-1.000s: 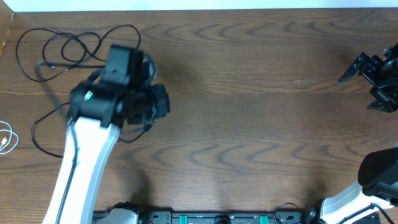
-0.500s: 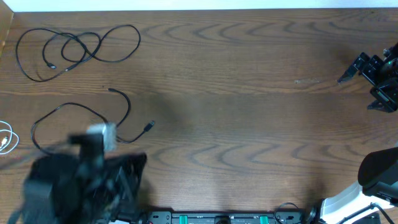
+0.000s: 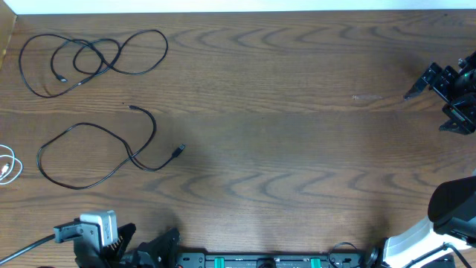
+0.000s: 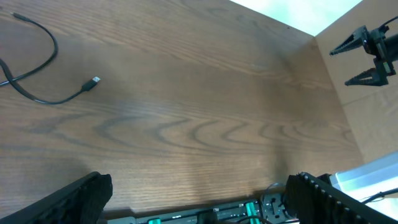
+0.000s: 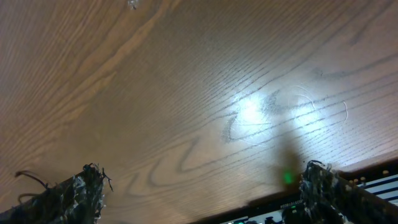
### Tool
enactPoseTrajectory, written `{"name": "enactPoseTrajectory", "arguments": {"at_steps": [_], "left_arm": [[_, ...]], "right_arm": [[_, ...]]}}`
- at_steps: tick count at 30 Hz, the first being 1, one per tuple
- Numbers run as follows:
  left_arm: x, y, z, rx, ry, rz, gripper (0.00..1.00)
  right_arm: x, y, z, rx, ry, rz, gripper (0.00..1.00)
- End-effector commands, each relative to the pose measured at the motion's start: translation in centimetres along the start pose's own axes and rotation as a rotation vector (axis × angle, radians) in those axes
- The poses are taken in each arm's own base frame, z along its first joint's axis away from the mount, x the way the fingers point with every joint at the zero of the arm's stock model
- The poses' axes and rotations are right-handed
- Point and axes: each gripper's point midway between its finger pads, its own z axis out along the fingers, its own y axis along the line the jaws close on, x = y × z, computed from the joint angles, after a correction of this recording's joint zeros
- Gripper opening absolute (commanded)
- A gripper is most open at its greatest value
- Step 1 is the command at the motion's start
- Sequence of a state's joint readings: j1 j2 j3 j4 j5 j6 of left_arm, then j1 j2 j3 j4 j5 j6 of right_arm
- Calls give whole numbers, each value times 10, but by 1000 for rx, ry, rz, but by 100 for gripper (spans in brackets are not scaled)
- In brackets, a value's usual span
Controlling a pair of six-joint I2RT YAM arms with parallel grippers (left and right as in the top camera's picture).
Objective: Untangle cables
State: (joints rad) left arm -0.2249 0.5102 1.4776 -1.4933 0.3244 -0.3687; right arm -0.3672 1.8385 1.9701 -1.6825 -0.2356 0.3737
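Three cables lie apart on the left of the table. One black cable (image 3: 93,58) rests in loose loops at the far left. A second black cable (image 3: 97,152) lies nearer the front, its plug (image 3: 178,150) pointing right; its end also shows in the left wrist view (image 4: 43,96). A white cable (image 3: 6,165) peeks in at the left edge. My left gripper (image 3: 145,242) hangs high at the front edge, open and empty (image 4: 199,205), well short of the cables. My right gripper (image 3: 422,112) hovers at the far right, open, with only bare wood between its fingers (image 5: 199,199).
A black rail with green-marked fittings (image 3: 260,260) runs along the table's front edge. The right arm's white and black base (image 3: 446,216) stands at the front right corner. A pale wall borders the table's far edge.
My left arm pulled back from the cables to the front edge and its jaws opened. The lower black cable, hidden under the arm before, now lies free on the wood.
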Motion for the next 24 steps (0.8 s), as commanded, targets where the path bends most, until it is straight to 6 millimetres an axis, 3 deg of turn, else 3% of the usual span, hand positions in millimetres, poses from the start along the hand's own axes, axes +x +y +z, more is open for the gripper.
{"name": "enactPoseTrajectory", "arguments": {"at_steps": [1, 10, 24], "left_arm": [[-3, 10, 0, -54, -21, 11, 95], [-4, 22, 17, -107, -19, 216, 95], [-29, 50, 64, -179, -330, 426, 95]], "right_arm": [[-1, 1, -4, -8, -13, -14, 99], [-1, 1, -4, -8, -13, -14, 99], [-1, 1, -4, -8, -13, -14, 99]]}}
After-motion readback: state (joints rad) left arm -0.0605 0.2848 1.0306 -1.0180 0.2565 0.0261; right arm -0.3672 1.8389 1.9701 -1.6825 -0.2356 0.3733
